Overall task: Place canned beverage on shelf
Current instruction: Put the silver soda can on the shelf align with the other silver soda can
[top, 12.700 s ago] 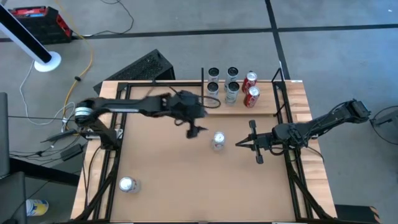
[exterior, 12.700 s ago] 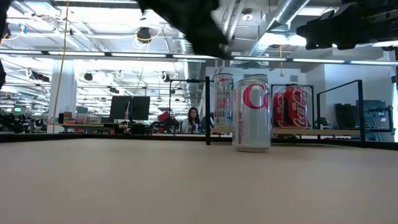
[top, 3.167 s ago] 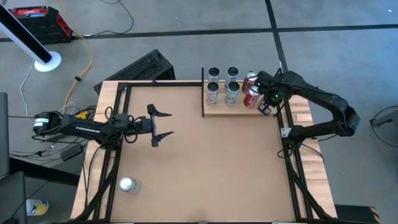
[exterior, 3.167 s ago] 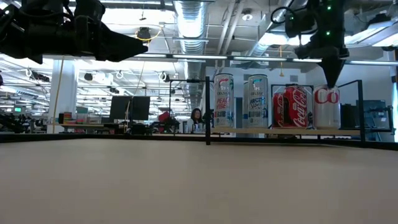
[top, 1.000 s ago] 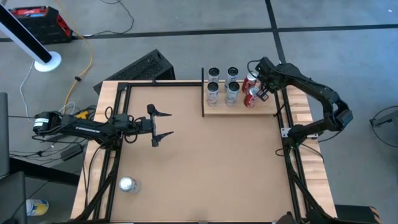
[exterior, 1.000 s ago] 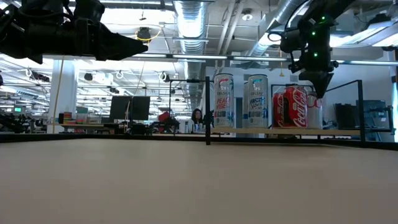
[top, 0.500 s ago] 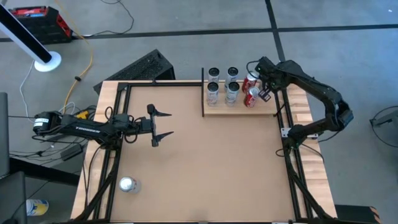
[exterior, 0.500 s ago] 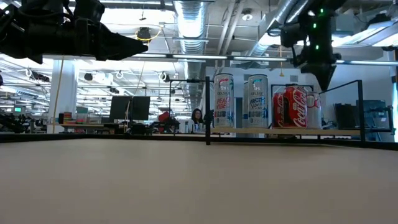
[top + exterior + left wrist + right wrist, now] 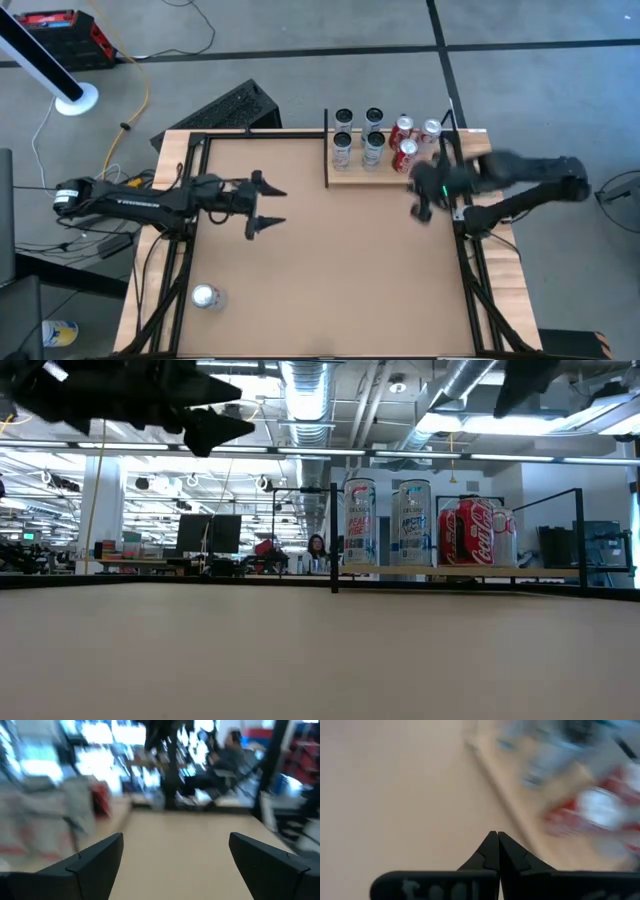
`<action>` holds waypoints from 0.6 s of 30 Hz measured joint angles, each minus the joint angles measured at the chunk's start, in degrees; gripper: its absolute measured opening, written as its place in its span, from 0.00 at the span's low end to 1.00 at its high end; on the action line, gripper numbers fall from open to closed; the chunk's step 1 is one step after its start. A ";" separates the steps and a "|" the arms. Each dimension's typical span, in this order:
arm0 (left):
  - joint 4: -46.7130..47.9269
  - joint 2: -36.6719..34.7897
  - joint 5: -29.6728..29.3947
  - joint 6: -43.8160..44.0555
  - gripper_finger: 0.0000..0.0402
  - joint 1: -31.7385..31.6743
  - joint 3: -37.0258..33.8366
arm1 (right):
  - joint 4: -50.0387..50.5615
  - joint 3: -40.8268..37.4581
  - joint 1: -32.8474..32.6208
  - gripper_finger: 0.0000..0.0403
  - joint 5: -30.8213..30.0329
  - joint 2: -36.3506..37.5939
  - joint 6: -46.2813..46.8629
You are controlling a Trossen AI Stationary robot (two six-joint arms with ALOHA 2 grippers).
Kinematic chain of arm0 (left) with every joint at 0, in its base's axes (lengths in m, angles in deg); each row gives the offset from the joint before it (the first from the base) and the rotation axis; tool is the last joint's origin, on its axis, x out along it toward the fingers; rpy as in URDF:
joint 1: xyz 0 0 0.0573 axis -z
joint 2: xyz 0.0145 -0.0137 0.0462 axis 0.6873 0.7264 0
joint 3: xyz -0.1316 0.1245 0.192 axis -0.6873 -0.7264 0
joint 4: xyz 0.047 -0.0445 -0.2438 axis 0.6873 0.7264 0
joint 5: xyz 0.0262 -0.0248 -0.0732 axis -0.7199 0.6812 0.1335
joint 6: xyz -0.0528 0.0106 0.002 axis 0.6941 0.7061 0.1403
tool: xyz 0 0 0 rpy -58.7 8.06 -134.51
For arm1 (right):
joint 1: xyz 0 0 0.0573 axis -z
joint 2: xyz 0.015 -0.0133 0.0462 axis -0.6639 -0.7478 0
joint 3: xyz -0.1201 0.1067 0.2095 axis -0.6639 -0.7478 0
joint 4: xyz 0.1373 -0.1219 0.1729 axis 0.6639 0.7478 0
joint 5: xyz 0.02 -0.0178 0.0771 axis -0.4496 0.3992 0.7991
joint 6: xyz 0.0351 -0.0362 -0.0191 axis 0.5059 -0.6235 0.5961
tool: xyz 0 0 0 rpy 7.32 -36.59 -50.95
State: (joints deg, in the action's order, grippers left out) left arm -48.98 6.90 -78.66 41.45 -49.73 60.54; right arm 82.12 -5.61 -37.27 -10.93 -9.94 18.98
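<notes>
The shelf (image 9: 385, 170) lies at the far edge of the tabletop (image 9: 330, 270), right of centre, with its thin black rail (image 9: 326, 148) along the short end toward the middle. Seven cans stand on it in the high view: four silver ones (image 9: 344, 138) in a two-by-two block next to the rail, two red cans (image 9: 403, 140) just beside them, and a silver-topped can (image 9: 431, 129) at the shelf's far right corner, next to the red pair. In the low view the cans (image 9: 360, 523) stand upright in a row, the red ones (image 9: 467, 532) to the right of the tall silver ones, with the last silver can mostly hidden behind them.

The right pincer (image 9: 421, 200) is over the tabletop just in front of the shelf's right end, apart from the cans; its fingers (image 9: 495, 851) are pressed together to a point and hold nothing (the right wrist view shows the tips touching, with blurred red and silver cans beyond).

The left pincer (image 9: 263, 205) hangs over the left half of the tabletop, well apart from the shelf, its fingers (image 9: 95, 865) spread wide and empty.

One more silver can (image 9: 204, 296) stands alone near the front left corner of the tabletop. A person (image 9: 316, 550) sits far back in the room behind the tabletop.
</notes>
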 joint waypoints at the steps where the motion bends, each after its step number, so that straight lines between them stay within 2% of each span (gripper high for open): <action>1: 4.48 0.00 1.44 2.01 0.87 0.16 1.87 | -2.47 -1.66 -5.13 0.04 -0.74 0.99 2.55; 6: 33.52 0.07 6.16 9.71 0.87 3.17 14.89 | -20.95 -11.99 -27.53 0.06 -9.26 2.83 9.11; 9: 51.72 0.04 3.16 11.67 0.87 7.31 24.34 | -34.59 -16.53 -36.25 0.06 -14.90 0.23 5.37; 13: 72.61 0.04 -1.77 19.16 0.87 13.21 34.73 | -49.52 -19.52 -42.33 0.06 -20.23 -6.14 -4.02; 16: 86.82 -0.01 -1.19 31.60 0.87 17.31 40.41 | -57.80 -19.91 -43.24 0.06 -22.37 -11.63 -11.76; 18: 92.87 -0.04 -0.14 40.82 0.87 20.53 42.22 | -62.38 -19.91 -43.00 0.06 -22.37 -15.27 -16.71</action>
State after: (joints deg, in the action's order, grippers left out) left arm 43.89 6.85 -78.80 82.27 -29.20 102.77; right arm 19.74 -25.52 -80.27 -33.30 -25.21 2.27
